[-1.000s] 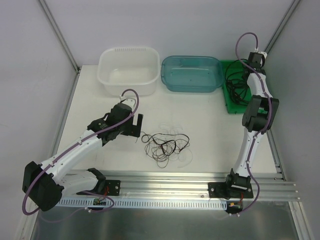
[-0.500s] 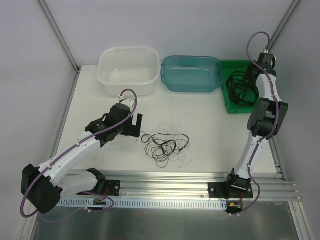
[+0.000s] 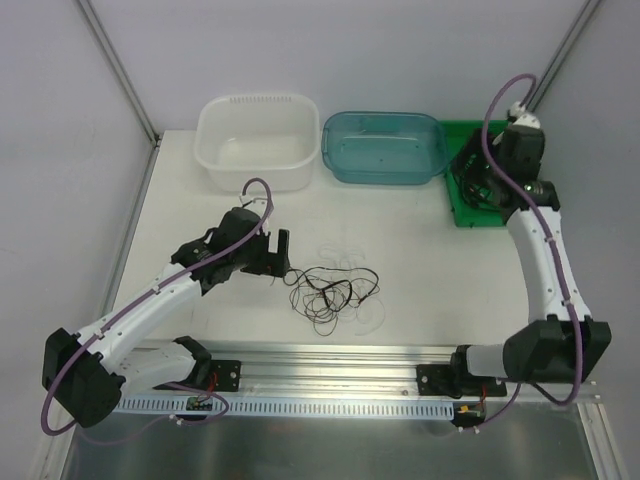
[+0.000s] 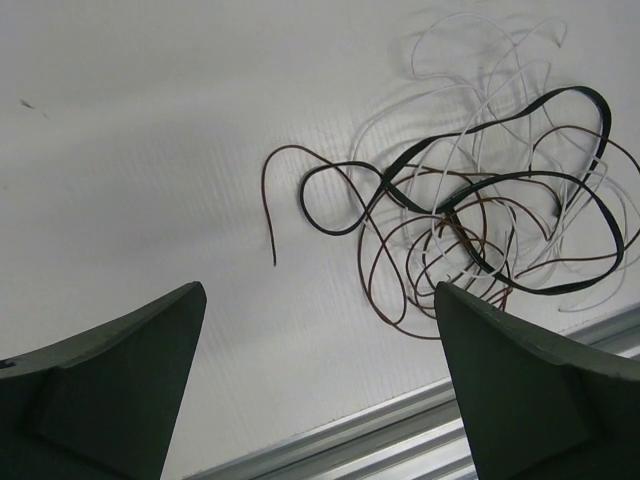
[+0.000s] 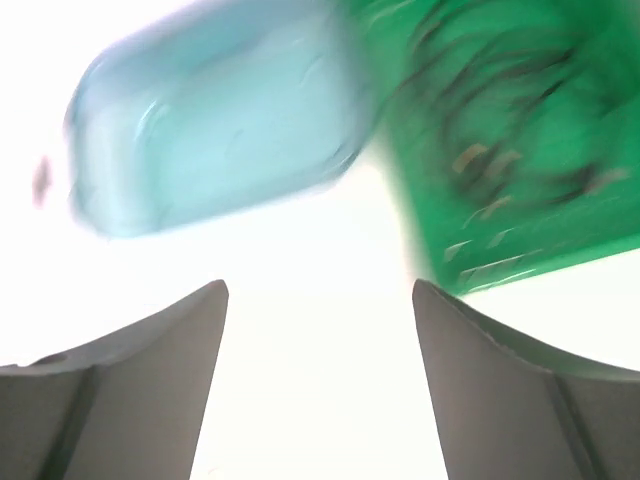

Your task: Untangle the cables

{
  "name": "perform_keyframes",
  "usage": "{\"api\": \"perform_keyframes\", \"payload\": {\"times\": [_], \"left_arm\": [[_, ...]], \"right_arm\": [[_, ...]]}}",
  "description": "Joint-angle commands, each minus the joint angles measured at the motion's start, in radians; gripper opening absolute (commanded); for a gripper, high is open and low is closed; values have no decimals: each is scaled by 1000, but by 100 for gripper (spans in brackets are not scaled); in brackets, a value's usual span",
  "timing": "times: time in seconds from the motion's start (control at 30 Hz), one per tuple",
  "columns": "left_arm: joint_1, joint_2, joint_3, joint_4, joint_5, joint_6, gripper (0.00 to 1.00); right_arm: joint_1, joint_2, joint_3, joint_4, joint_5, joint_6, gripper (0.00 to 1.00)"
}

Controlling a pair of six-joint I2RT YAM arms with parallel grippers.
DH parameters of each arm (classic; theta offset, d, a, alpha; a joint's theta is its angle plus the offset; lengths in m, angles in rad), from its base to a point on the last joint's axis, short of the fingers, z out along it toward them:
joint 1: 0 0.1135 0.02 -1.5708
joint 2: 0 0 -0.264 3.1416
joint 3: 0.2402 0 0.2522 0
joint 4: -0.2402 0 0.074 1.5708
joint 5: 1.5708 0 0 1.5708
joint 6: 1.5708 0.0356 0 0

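Mid-sort: tangled thin black, brown and white cables [image 3: 333, 288] sat mid-frame, with a black cord [image 3: 470, 170] in the green plastic tray [image 3: 470, 218] upper right. Left gripper [image 4: 320, 290] and right gripper [image 5: 320, 290] were both released and empty. Next move probably needed the left gripper pinching the loose brown end [image 4: 273, 262].

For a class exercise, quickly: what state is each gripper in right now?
Left gripper: open, holding nothing.
Right gripper: open, holding nothing.

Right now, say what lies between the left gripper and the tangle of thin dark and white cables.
Only bare white tabletop separates left gripper and cable tangle; the left wrist view shows it.
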State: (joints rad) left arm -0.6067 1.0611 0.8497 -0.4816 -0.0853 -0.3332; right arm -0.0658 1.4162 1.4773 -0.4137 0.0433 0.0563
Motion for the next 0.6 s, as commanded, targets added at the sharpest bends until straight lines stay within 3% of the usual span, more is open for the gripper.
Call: {"api": "perform_keyframes", "payload": {"times": [0.0, 0.1, 0.27, 0.47, 0.57], "left_arm": [[8, 19, -44, 24, 73, -87, 99], [7, 25, -108, 40, 125, -191, 99], [-33, -6, -202, 133, 141, -319, 99], [-157, 45, -236, 198, 35, -424, 99], [-208, 85, -241, 212, -7, -461, 99]], "right_arm": [[159, -146, -237, -65, -114, 97, 77], [341, -264, -381, -66, -140, 143, 71], [649, -339, -529, -50, -7, 262, 59], [816, -277, -609, 32, 96, 396, 39], [871, -226, -615, 64, 107, 438, 37]]}}
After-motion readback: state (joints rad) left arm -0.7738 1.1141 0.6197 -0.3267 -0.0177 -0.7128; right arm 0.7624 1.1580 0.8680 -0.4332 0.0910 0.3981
